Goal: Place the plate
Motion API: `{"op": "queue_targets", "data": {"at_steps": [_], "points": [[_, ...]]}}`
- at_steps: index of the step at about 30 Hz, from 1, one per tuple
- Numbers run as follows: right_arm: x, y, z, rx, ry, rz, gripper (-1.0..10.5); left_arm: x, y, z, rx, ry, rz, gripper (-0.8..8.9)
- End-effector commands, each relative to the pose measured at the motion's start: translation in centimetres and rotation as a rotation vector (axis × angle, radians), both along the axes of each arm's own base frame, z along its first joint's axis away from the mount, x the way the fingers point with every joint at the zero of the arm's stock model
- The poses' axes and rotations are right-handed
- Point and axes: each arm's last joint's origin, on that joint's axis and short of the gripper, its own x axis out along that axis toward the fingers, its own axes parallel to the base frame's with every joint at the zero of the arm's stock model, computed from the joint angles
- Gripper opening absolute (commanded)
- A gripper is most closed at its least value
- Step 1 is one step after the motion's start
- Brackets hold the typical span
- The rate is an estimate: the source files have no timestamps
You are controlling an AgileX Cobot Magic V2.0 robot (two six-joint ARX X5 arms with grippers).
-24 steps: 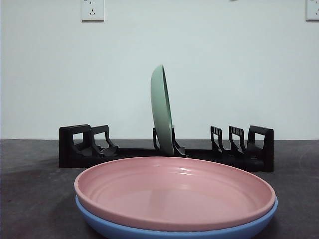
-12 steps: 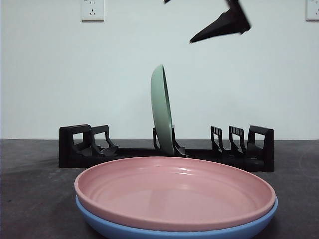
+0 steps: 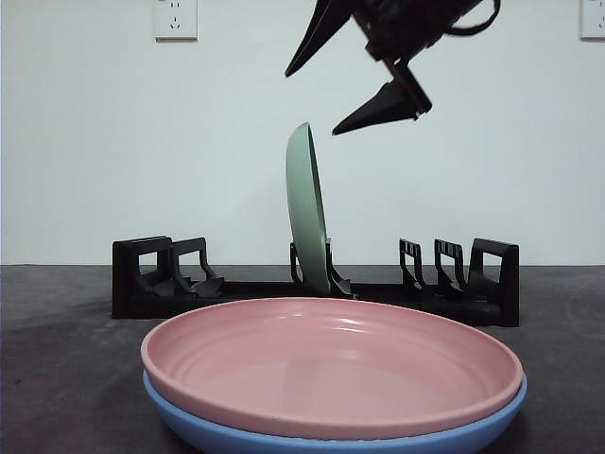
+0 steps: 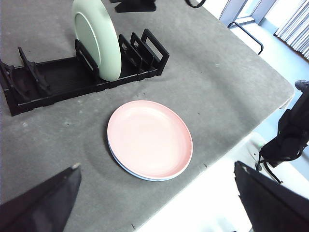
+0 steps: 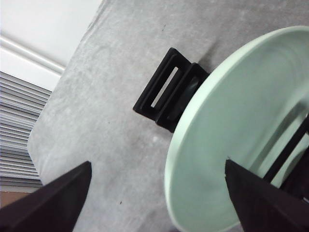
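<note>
A pink plate [image 3: 331, 364] lies stacked on a blue plate [image 3: 284, 437] at the table's front. Behind them a pale green plate [image 3: 304, 208] stands upright in a black slotted rack [image 3: 142, 279]. My right gripper [image 3: 312, 102] hangs open just above and to the right of the green plate's top rim, touching nothing. In the right wrist view the green plate [image 5: 241, 130] fills the space ahead of the right gripper [image 5: 157, 163]. High over the table, my left gripper [image 4: 155, 166] is open and empty, looking down on the pink plate [image 4: 149, 137] and the rack [image 4: 53, 82].
The rack has free slots on both sides of the green plate. The table edge [image 4: 227, 154] runs close to the stacked plates. Wall sockets [image 3: 175, 19] sit on the back wall.
My right gripper has come down into the front view from the top right and moved left and lower, toward the green plate's top. The plates and rack have not moved.
</note>
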Motion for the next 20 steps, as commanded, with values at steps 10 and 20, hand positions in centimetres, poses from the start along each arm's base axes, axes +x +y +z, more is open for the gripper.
{"op": "queue_targets", "data": {"at_steps": [10,20], "points": [[2.5,1.3,-2.8,0.005,0.016,-0.001,3.2,-0.3,0.2,0.6,-0.019,-0.033,-0.009,4.87],[2.8,1.4,-3.1,0.01,0.008,-0.003,0.1,-0.3,0.2,0.6,-0.019,-0.032,-0.009,4.87]]}}
